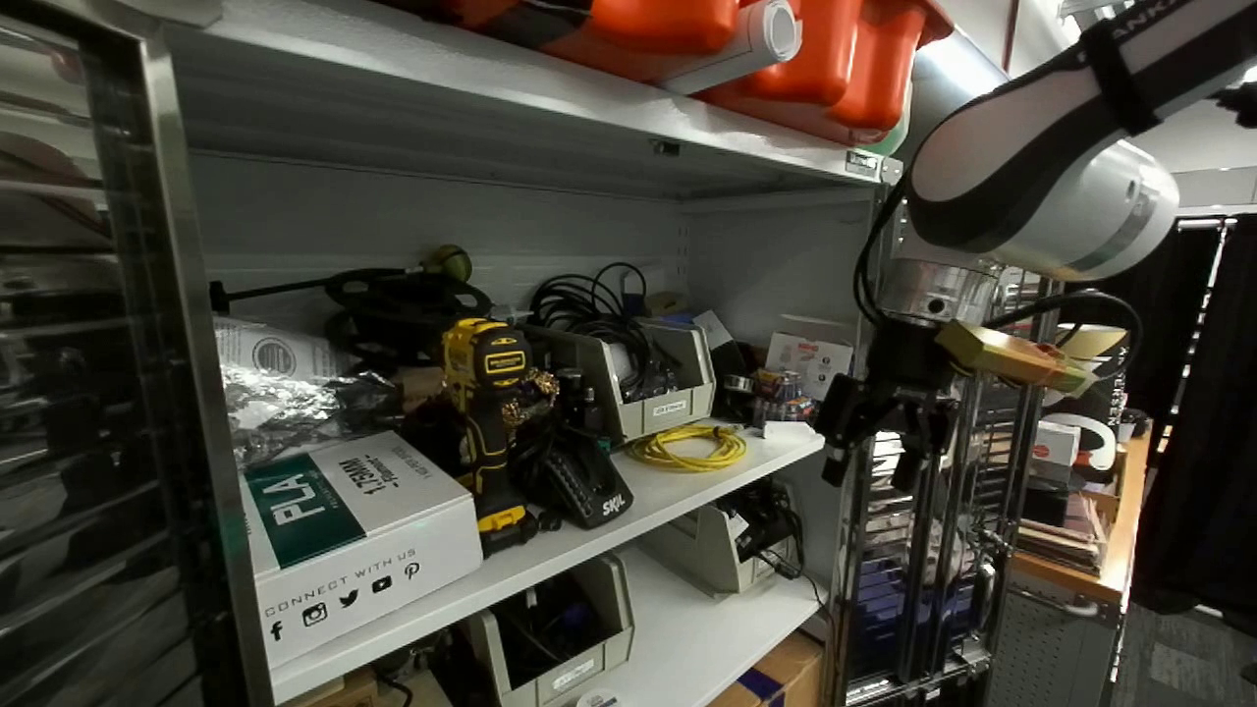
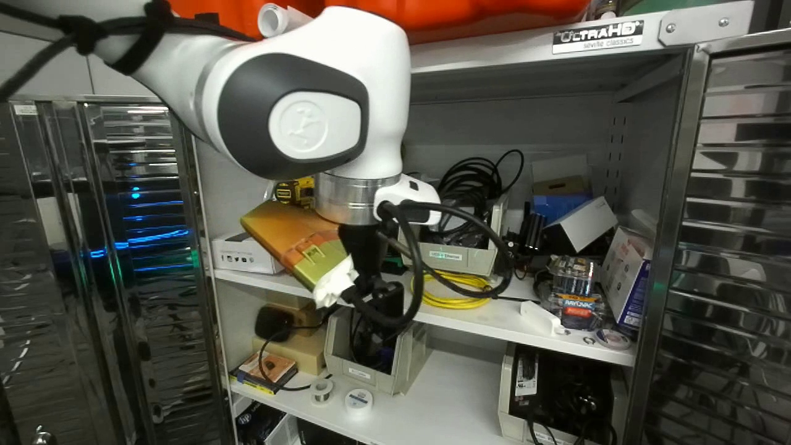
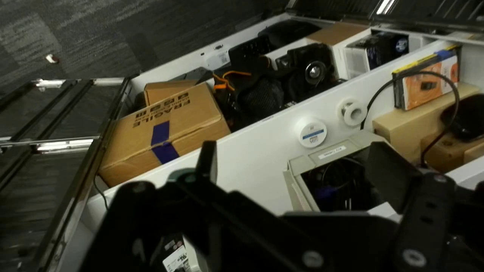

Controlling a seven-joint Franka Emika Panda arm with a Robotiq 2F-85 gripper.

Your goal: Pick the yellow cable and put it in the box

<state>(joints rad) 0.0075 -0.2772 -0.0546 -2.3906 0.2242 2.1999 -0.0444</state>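
Note:
The yellow cable lies coiled on the middle shelf in both exterior views (image 1: 687, 450) (image 2: 454, 302). A grey bin with a label and black cables stands right behind it (image 1: 643, 420) (image 2: 476, 261). Further grey bins stand on the shelf below (image 1: 599, 663) (image 2: 510, 402). Which bin is the task's box cannot be told. My gripper (image 1: 869, 475) is open and empty, in front of the shelves and apart from the cable. In the wrist view its fingers (image 3: 297, 158) are spread over the lower shelf and a grey bin (image 3: 308, 160). The yellow cable is out of that view.
A yellow drill (image 1: 481, 393), a black charger (image 1: 584, 481) and a white filament box (image 1: 363, 550) stand on the middle shelf. Batteries (image 2: 578, 303) lie at its far end. The shelf above (image 1: 550, 69) overhangs. Metal doors (image 2: 710, 247) flank the cabinet.

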